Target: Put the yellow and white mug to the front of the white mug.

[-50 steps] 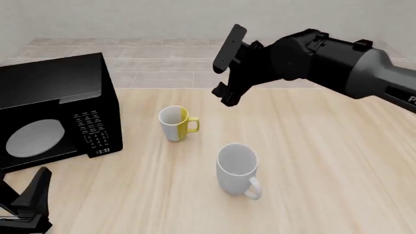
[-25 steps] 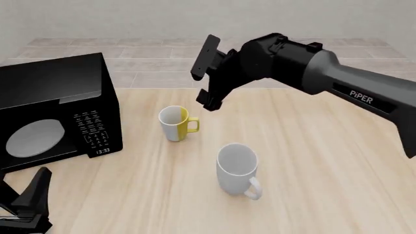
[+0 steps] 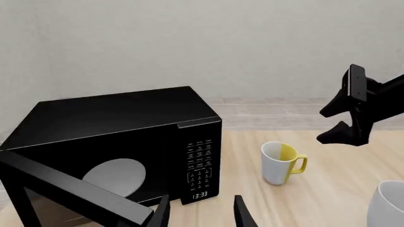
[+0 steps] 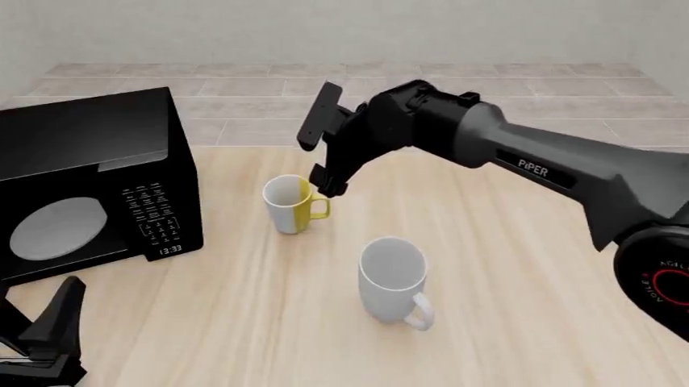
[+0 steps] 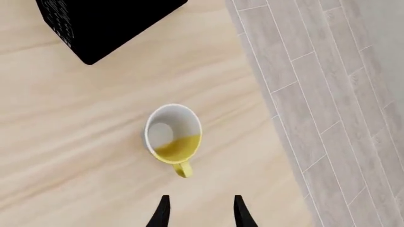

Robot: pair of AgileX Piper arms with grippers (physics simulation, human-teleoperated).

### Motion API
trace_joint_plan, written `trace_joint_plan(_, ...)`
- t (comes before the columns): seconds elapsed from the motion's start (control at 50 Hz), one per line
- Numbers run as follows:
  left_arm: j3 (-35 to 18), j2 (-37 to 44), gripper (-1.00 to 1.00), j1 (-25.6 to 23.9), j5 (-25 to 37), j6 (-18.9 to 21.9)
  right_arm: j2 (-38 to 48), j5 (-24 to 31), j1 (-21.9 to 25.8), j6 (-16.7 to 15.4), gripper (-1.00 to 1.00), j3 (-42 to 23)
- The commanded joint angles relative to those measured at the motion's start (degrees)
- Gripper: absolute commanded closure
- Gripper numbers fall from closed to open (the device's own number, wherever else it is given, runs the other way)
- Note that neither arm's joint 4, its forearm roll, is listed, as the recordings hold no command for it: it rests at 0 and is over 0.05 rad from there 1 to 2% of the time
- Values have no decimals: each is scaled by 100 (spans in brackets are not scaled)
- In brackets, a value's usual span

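Observation:
The yellow and white mug (image 4: 290,203) stands upright on the wooden table, its yellow handle pointing right. It also shows in the left wrist view (image 3: 277,163) and in the right wrist view (image 5: 173,137). The larger white mug (image 4: 393,278) stands nearer the front and a little right of it, its edge showing in the left wrist view (image 3: 386,205). My right gripper (image 4: 321,153) is open and empty, hovering just above and right of the small mug, over its handle side (image 5: 200,213). My left gripper (image 4: 48,330) is open and empty at the front left (image 3: 200,213).
A black microwave (image 4: 92,181) stands at the left with its door swung open toward my left gripper (image 3: 69,187). It also shows as a corner in the right wrist view (image 5: 101,23). A tiled floor strip (image 4: 248,97) lies beyond the table's far edge.
My right arm has moved left and down, from behind the mugs to just above the yellow and white mug. The mugs and the left arm have not moved.

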Motion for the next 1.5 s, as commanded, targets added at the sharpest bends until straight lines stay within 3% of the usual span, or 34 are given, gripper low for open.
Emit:
trace_joint_plan(0.02,0,0,-100,0,0,1,276,-124,49,128,-100,-66)
trace_joint_plan(0.78,0,1,-100,-1,0,1,1017,-409,-65,172,-100,-308)
trace_joint_plan(1.5,0,0,-100,0,0,0,1503,-515,-61,456,-100,-371)
